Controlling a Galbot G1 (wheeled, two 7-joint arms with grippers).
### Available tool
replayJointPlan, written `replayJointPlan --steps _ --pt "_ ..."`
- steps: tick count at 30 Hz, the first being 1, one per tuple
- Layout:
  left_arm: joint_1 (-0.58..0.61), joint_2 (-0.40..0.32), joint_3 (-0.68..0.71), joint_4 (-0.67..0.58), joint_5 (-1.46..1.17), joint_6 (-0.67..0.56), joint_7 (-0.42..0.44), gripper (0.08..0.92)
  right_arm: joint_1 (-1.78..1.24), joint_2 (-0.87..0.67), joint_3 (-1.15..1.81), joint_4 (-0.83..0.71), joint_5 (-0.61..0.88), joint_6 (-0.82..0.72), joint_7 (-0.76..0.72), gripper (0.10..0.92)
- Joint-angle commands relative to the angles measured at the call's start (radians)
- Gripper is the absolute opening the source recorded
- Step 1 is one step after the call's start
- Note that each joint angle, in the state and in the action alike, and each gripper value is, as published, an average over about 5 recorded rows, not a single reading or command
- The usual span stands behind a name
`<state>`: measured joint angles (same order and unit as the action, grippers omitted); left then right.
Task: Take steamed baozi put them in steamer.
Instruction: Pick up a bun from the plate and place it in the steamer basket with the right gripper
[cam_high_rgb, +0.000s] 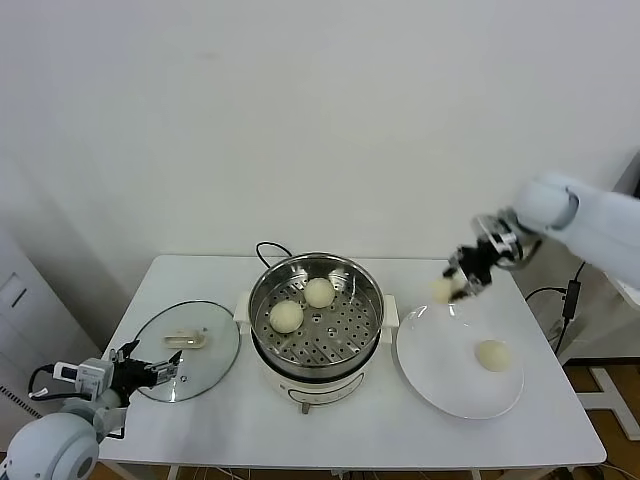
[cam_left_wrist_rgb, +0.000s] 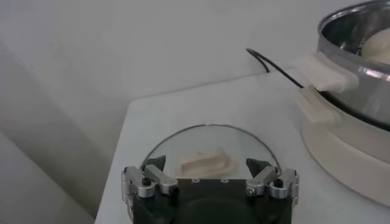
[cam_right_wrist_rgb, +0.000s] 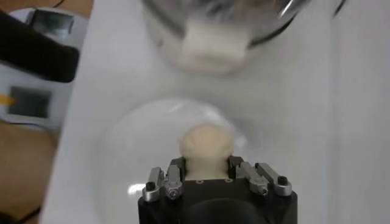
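Observation:
The steamer (cam_high_rgb: 316, 316) stands mid-table with two baozi (cam_high_rgb: 286, 316) (cam_high_rgb: 319, 292) on its perforated tray. My right gripper (cam_high_rgb: 452, 284) is shut on a third baozi (cam_right_wrist_rgb: 206, 145) and holds it in the air over the far left rim of the white plate (cam_high_rgb: 440, 380), to the right of the steamer. A fourth baozi (cam_high_rgb: 492, 355) lies on the plate. My left gripper (cam_left_wrist_rgb: 208, 170) is open and empty at the front left of the table, by the near edge of the glass lid. The steamer's rim and handle (cam_left_wrist_rgb: 322, 70) show in the left wrist view.
The flat glass lid (cam_high_rgb: 185, 350) with a cream knob lies left of the steamer; it also shows in the left wrist view (cam_left_wrist_rgb: 207, 146). The black cord (cam_high_rgb: 268, 250) runs behind the pot. A wall stands close behind the table.

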<state>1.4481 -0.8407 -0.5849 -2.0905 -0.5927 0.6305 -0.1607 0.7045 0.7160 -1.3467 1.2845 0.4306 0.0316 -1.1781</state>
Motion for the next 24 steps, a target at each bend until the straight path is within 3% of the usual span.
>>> replayJointPlan --steps 1,8,16,24 --pt "-0.004 0.001 0.005 -0.002 0.000 -0.001 0.000 0.823 0.136 0.215 -0.006 -0.043 0.074 0.233 -0.044 0.435" --pt "-0.006 0.005 0.007 -0.004 0.000 -0.002 0.000 0.823 0.109 0.359 -0.017 0.006 0.015 0.387 -0.055 0.435" --pt "-0.007 0.008 0.005 0.002 -0.003 -0.009 0.002 0.823 0.025 0.526 0.007 0.028 -0.201 0.601 -0.060 0.439" --pt "-0.006 0.008 0.001 0.006 -0.003 -0.015 0.004 0.823 -0.079 0.585 0.051 0.103 -0.370 0.717 -0.050 0.441"
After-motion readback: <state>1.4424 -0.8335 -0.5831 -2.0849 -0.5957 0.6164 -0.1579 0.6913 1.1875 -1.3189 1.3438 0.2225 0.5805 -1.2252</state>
